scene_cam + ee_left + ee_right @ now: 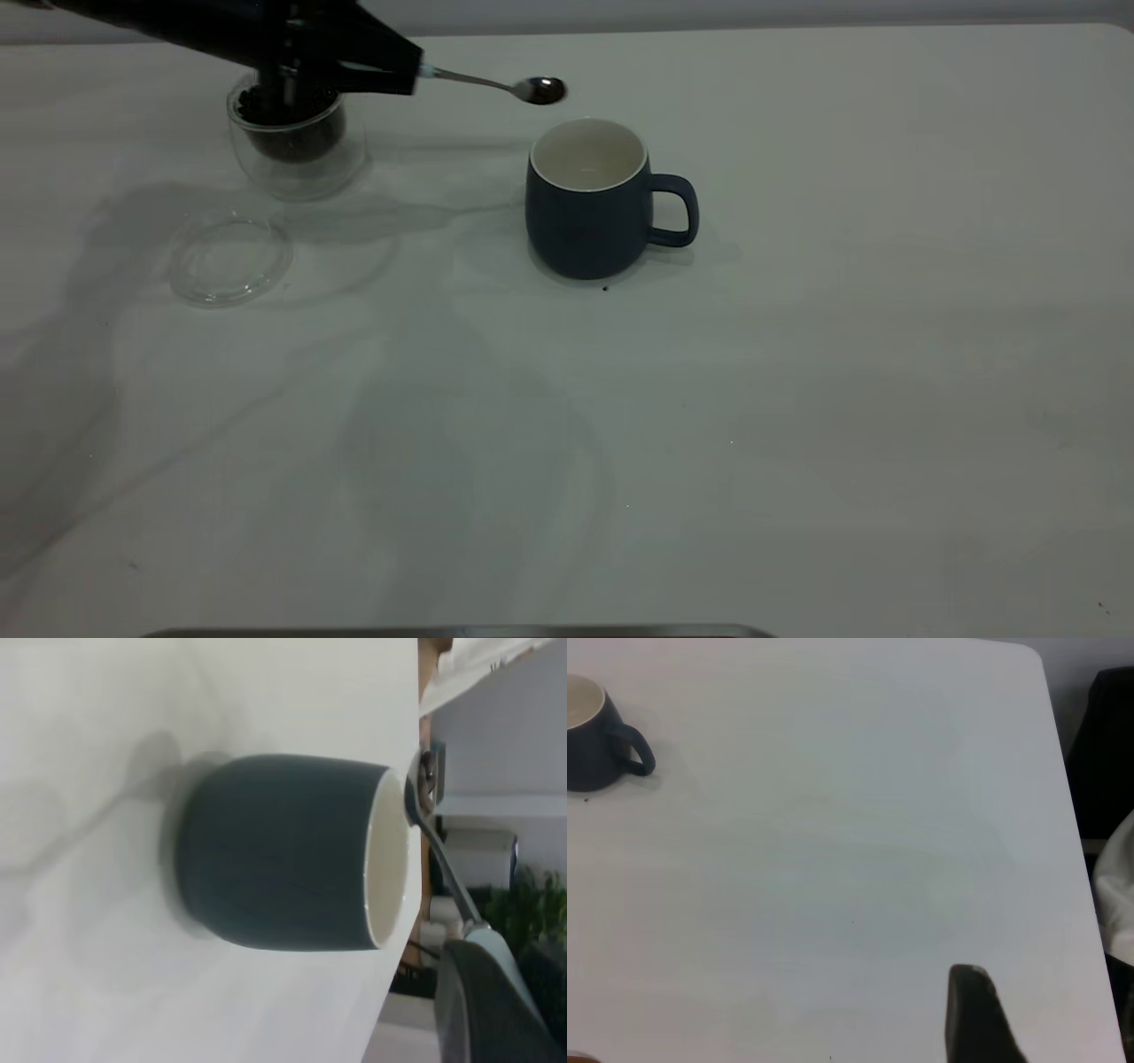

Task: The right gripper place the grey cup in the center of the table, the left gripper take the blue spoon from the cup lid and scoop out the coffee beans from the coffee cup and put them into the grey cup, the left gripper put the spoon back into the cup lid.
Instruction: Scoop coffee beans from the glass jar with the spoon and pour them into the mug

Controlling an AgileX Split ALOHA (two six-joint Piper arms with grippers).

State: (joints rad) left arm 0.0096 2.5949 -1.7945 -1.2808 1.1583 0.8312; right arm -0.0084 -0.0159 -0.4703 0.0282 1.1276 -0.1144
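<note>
The grey cup [589, 208] stands upright near the middle of the table [797, 399], handle to the right, its white inside showing no beans. My left gripper [390, 75] is shut on the blue spoon [496, 84], held level. The spoon's dark bowl hovers just above and behind the cup's rim. In the left wrist view the spoon bowl [423, 788] sits at the rim of the grey cup [283, 864]. The coffee cup [297, 168] holds coffee beans [292, 133], partly hidden by my left arm. The empty cup lid [230, 259] lies in front of it. My right gripper [970, 1010] hangs far right of the grey cup [589, 744].
A dark speck [605, 288] lies by the grey cup's base. A dark metal edge [461, 632] runs along the table's near side. White tabletop spreads to the right of the cup and toward the front.
</note>
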